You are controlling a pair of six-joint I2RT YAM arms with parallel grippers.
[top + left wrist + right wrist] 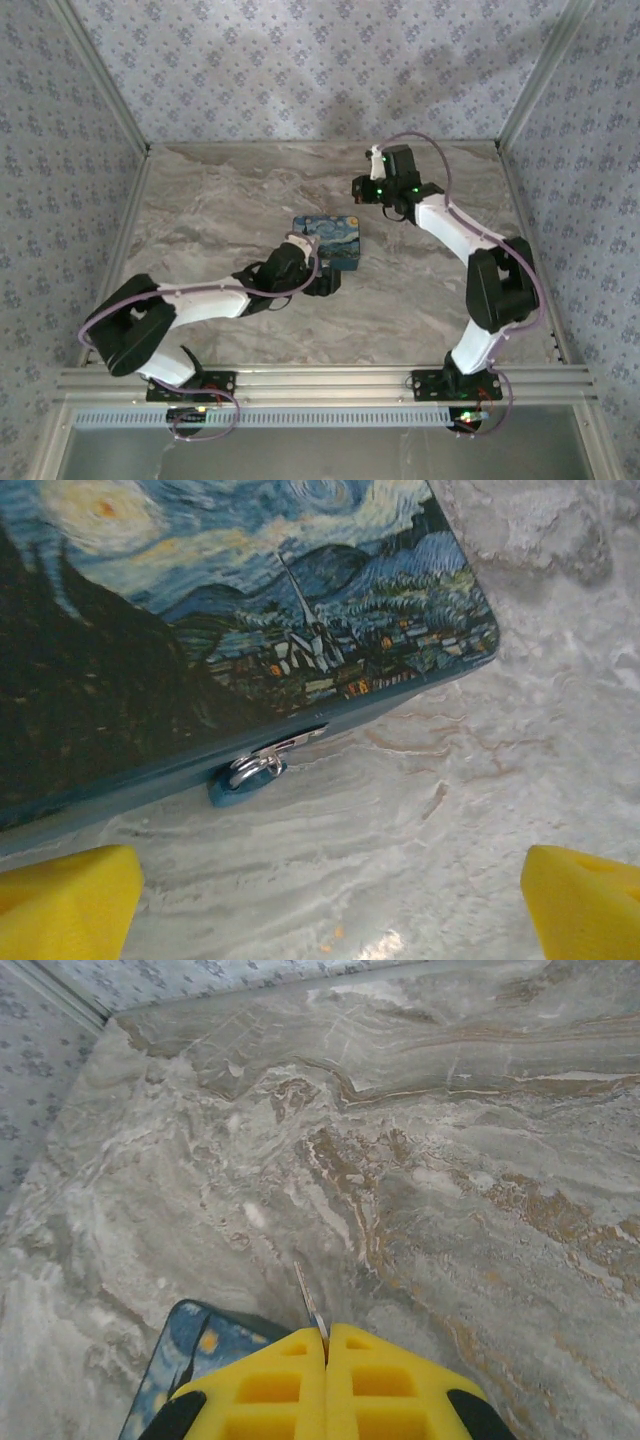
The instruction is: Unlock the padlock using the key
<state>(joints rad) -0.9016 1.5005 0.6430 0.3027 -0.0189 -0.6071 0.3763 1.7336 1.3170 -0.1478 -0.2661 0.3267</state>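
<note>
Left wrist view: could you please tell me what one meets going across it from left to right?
A yellow finger → blue padlock → other yellow finger.

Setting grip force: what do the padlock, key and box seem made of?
Padlock: glossy blue body, maybe painted; shiny silver shackle, likely metal. Key: thin bright blade, likely metal. Box: smooth printed Starry Night surface; core unclear.
</note>
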